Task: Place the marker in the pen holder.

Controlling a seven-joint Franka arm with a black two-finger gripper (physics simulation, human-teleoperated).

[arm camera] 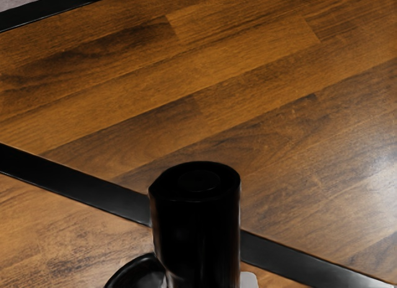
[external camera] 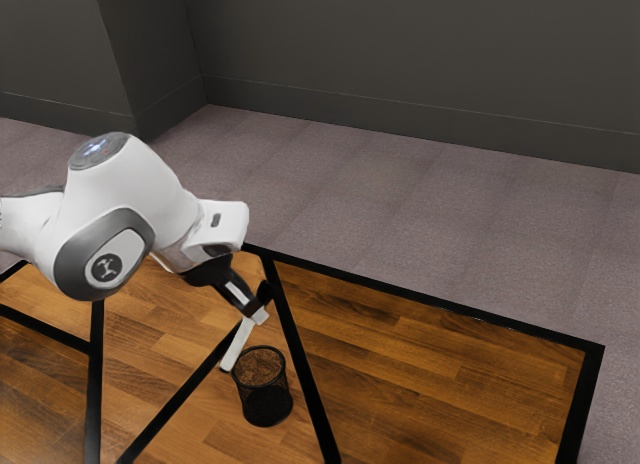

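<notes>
In the exterior view my gripper (external camera: 257,313) is shut on the marker (external camera: 239,345), just above the pen holder. The marker has a white body and a black end; it hangs tilted, black end up, white end down toward the exterior view's left. That lower end appears at the left side of the rim of the black mesh pen holder (external camera: 265,402), which stands upright on the table. Whether it is over the opening or outside it, I cannot tell. In the wrist view the marker's black end (arm camera: 197,223) rises large and dark at the lower middle.
The wooden table (external camera: 430,369) has black strips across it and a black border. More bare wood (arm camera: 205,108) lies beyond the marker in the wrist view. A dark curved piece (arm camera: 135,272), not clearly identifiable, is beside the marker there. Carpet and a grey wall lie behind the table.
</notes>
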